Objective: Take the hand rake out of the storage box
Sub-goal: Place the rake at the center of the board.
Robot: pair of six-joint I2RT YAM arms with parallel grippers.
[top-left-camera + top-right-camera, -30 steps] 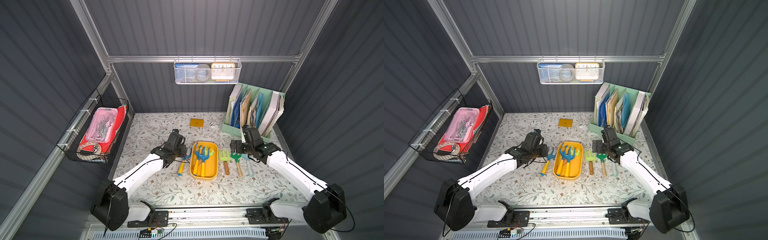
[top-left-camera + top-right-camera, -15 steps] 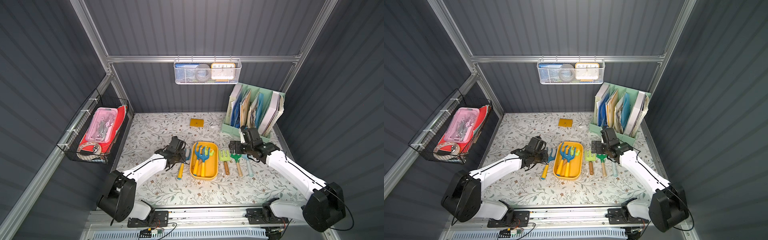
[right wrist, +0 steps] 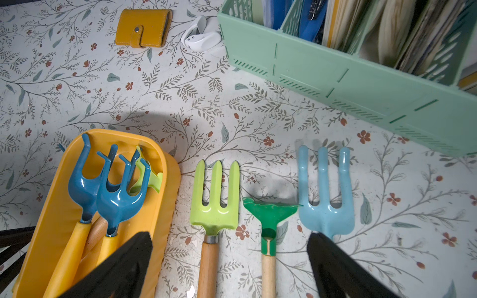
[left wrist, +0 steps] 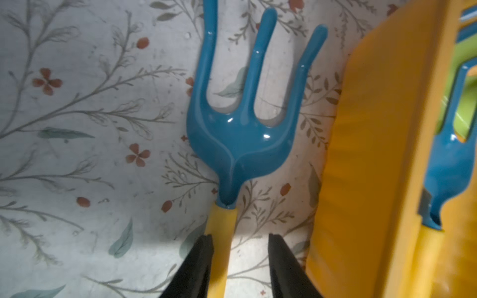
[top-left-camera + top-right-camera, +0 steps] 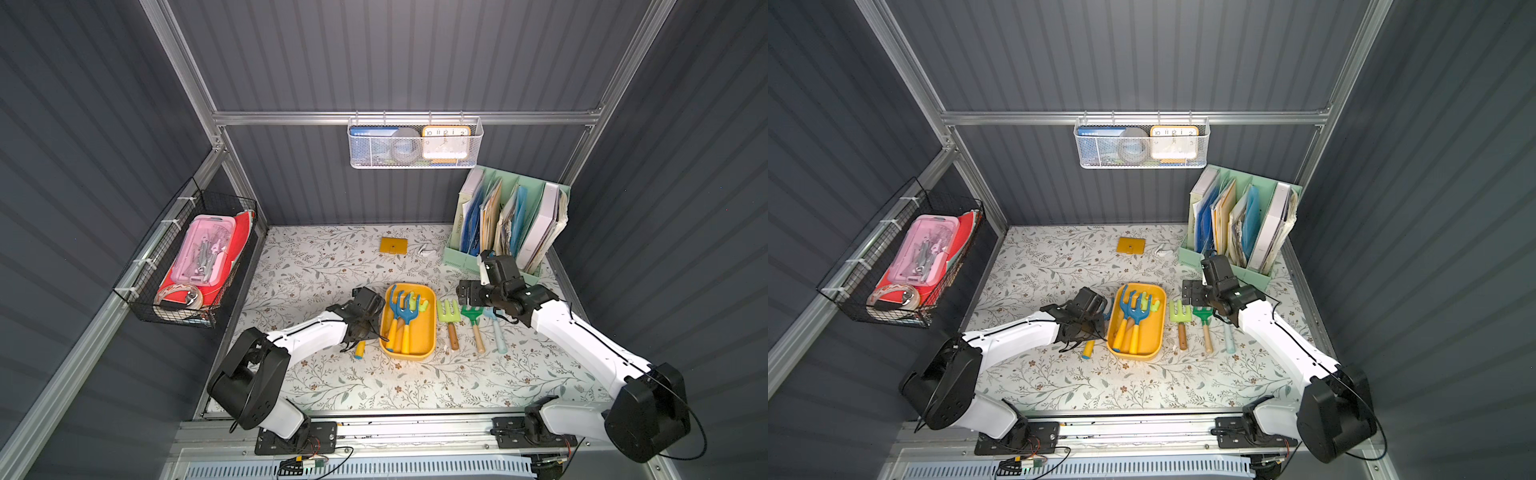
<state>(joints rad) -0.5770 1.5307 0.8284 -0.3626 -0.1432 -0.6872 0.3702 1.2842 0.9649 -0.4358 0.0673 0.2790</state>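
The floral surface (image 5: 316,266) carries or is ringed by four containers. The mint-green file organiser (image 3: 322,77) stands at 2 o'clock, its slots packed with folders and papers. A black wire basket (image 5: 166,313) hangs on the side wall at 9 o'clock. It holds one pink case (image 5: 203,249), something red beneath it and one tape roll (image 5: 178,296). A white mesh basket (image 5: 415,160) hangs on the back wall at 12 o'clock with one clock (image 5: 445,141), one blue box (image 5: 372,135) and one grey roll (image 5: 405,145).

The yellow storage box (image 5: 411,355) sits near the middle. It holds three tools: two blue-headed rakes with yellow handles (image 3: 85,185) (image 3: 118,203) and one light-green head (image 3: 147,178) tucked behind them.

Four more lie flat on the surface, making seven in all. The blue hand rake (image 4: 240,134) is outside the box, just beside its wall at the box's 9 o'clock. The left tool (image 4: 240,236) hangs over its yellow handle with the jaws parted on either side, and a gap shows at one finger. At the box's 3 o'clock lie a light-green fork (image 3: 215,203), a dark-green rake (image 3: 269,211) and a pale-blue fork (image 3: 326,206), side by side. The right tool (image 3: 229,236) hovers above them, spread wide and holding nothing.

At the box's 12 o'clock are one yellow wallet (image 3: 143,27) and, just beside it, one small white object (image 3: 201,34).
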